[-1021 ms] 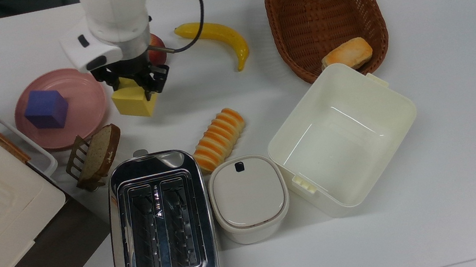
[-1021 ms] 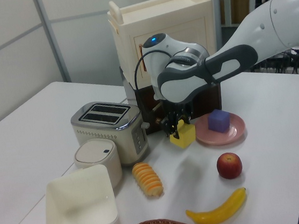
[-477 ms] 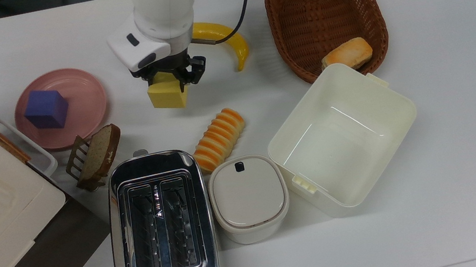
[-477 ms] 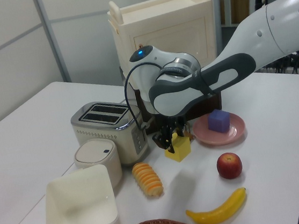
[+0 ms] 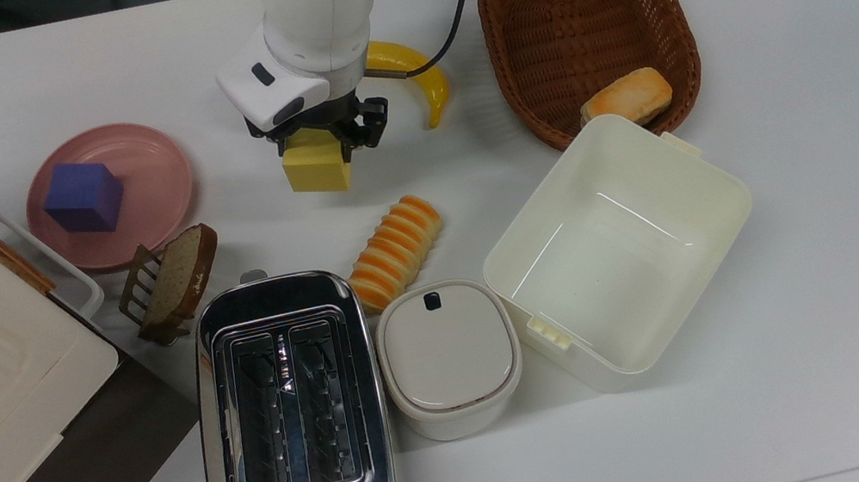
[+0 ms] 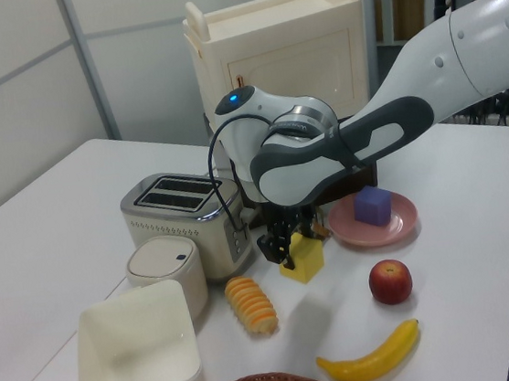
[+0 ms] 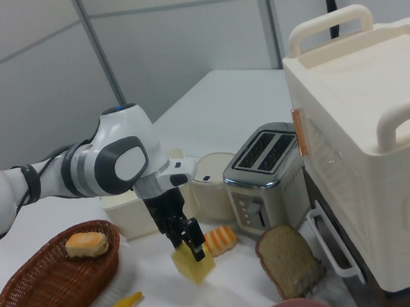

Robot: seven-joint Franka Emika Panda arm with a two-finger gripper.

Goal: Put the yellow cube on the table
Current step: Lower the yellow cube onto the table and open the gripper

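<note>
Hand [image 5: 323, 138] opening on the cube [image 5: 316, 169], black fingers beside two opposite faces, seen in the top view between the plate [image 5: 160, 168] on the top view's left and the banana [image 5: 419, 72] on the top view's right. Cube matte yellow, sharp-edged, tilted in the right view [image 7: 192, 263], with its lower corner well above the surface [image 5: 811, 125]. In the left view, cube [image 6: 304, 256] just beside the toaster [image 6: 184, 221] and the ridged bread roll [image 6: 251, 305], apple [image 6: 390, 282] near on the left view's right. Open white room directly around the cube in the top view: bare strip running toward the roll [image 5: 394, 249] below and toward the basket [image 5: 585, 23] on the top view's right. Wider bare stretches along the surface's far edge at the top and across the whole right and lower right of the top view. Surface smooth, plain white. Plate round, pink, glossy, carrying a purple cube [image 5: 83, 197]. Basket oval, brown, woven, with a bun [image 5: 625, 96] at its rim. Open bin [image 5: 618, 244] cream plastic, square with rounded corners. Toaster [image 5: 290, 417] polished chrome, two slots. Lidded pot [image 5: 449, 355] cream, rounded. Toast slice [image 5: 178, 274] propped in a small rack.
</note>
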